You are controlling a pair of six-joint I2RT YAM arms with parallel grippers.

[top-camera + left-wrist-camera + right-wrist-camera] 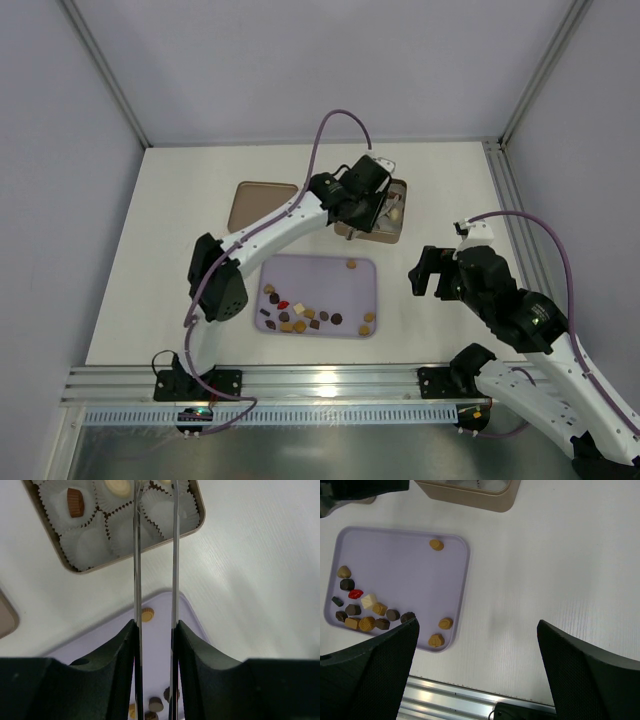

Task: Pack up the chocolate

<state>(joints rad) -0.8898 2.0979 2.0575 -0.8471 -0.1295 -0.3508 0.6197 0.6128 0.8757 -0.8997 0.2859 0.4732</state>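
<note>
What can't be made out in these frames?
Tips of the tongs held in the left gripper: left wrist view, cut by the top edge; top view, under its wrist. Whether the tongs hold anything: cannot tell.
Box contents: top view, mostly under the left arm; both wrist views, cut by the top edge.
Tray chocolate shapes: top view, too small.

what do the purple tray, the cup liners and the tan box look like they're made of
Tray: looks like smooth matte lavender plastic, with a rounded moulded rim. Cup liners: probably thin white paper, going by the fine pleated, fluted walls. Box: tan, with plain smooth walls; card or painted tin, cannot tell which.
</note>
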